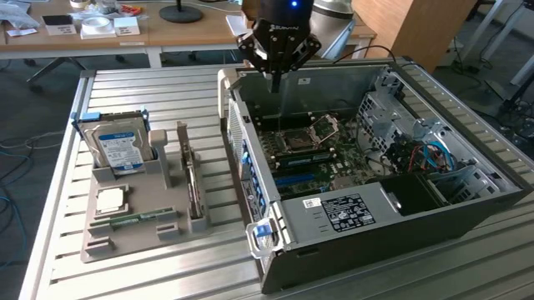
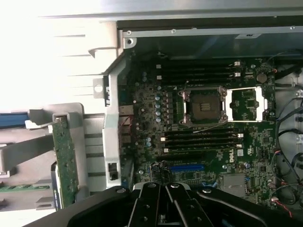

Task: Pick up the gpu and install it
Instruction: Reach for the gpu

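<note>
Hand: the hand (image 1: 274,86) (image 2: 165,190) hangs at 12 o'clock in the exterior view, over the far end of the open computer case (image 1: 467,206). Its fingers are pressed together and hold nothing.
Graphics card: the graphics card (image 1: 194,187) (image 2: 65,161) stands on edge in a slot of the grey tray (image 1: 125,247), at 9 o'clock from the case and just beside its outer wall. It is well apart from the hand. The wrist view shows its green circuit-board face.
Tray: it also holds a hard drive (image 1: 121,147) upright at its far end. A square processor chip (image 1: 111,200) and a narrow green memory stick (image 1: 144,218) lie flat nearer the camera.
Case: it lies on its side with the panel off, the motherboard (image 1: 321,159) (image 2: 208,142) facing up. The processor socket (image 1: 297,141) (image 2: 204,106) is open, its metal frame folded aside. A blue slot (image 2: 187,167) lies just right of the fingertips in the wrist view.
Surface: the slatted metal surface (image 1: 142,94) carries tray and case side by side.
</note>
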